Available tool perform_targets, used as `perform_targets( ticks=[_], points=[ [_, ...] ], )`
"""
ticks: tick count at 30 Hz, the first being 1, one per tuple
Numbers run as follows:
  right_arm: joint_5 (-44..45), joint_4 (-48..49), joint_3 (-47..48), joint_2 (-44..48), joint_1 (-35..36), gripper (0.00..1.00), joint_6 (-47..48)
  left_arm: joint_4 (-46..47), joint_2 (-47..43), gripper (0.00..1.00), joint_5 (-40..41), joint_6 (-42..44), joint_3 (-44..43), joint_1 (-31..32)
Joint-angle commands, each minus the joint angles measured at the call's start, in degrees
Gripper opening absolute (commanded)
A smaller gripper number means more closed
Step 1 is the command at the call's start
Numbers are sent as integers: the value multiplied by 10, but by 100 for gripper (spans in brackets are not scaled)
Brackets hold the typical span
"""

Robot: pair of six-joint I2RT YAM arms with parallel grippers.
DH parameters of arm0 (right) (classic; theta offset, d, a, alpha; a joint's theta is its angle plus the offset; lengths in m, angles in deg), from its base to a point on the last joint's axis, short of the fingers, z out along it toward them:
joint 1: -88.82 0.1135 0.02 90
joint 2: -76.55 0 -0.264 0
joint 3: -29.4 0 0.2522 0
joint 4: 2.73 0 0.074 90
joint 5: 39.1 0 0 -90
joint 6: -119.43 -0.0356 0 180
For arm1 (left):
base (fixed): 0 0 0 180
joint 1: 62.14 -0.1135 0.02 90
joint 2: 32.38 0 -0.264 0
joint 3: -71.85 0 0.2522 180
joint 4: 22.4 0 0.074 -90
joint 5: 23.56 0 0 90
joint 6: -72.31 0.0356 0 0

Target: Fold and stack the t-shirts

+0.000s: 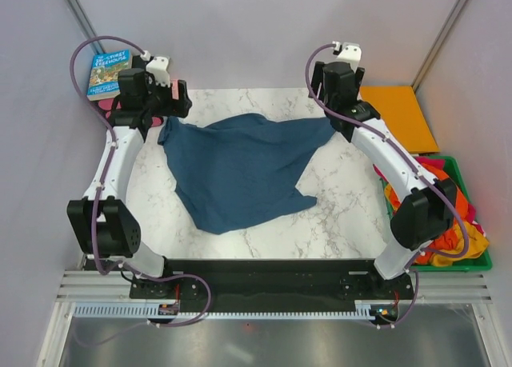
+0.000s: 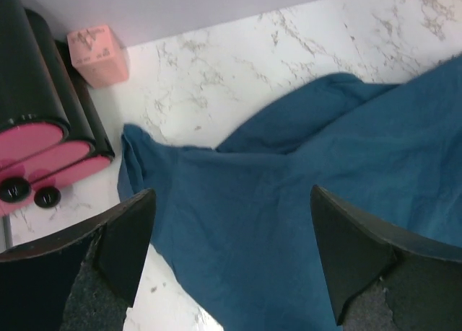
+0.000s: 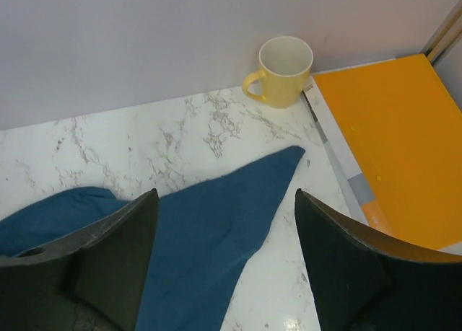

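Both wide open, nothing held: left gripper (image 2: pixel 231 205) above teal t-shirt (image 1: pixel 240 167) far-left corner, right gripper (image 3: pixel 225 201) above its far-right corner; shirt rumpled on tabletop (image 1: pixel 340 215).

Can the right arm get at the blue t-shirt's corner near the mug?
Probably yes: the right gripper hangs open over a corner of the blue t-shirt; yellow mug and orange folder stand apart.

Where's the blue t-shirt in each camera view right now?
Top external: blue t-shirt spread over the middle of the marble tabletop.
Left wrist: fills centre and right, seen past the left gripper.
Right wrist: lower left, its corner pointing toward the yellow mug.
Shared landmark: that marble tabletop, in all three.
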Motion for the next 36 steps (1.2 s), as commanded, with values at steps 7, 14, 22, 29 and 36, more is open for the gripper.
perform_targets(
  ticks=[7, 14, 22, 29, 36],
  points=[
    [-65, 45, -222, 108, 114, 66, -38, -30, -202, 88, -66, 69, 215, 68],
    [-84, 63, -329, 65, 202, 63, -78, -81, -246, 88, -109, 97, 306, 131],
    [-60, 88, -364, 60, 234, 65, -110, -109, -138, 84, -87, 97, 319, 157],
    [-46, 84, -370, 71, 235, 66, -106, -137, -73, 84, -94, 140, 354, 190],
    [-37, 84, -375, 82, 236, 67, -116, -124, 50, 75, -5, 109, 319, 208]
  ],
)
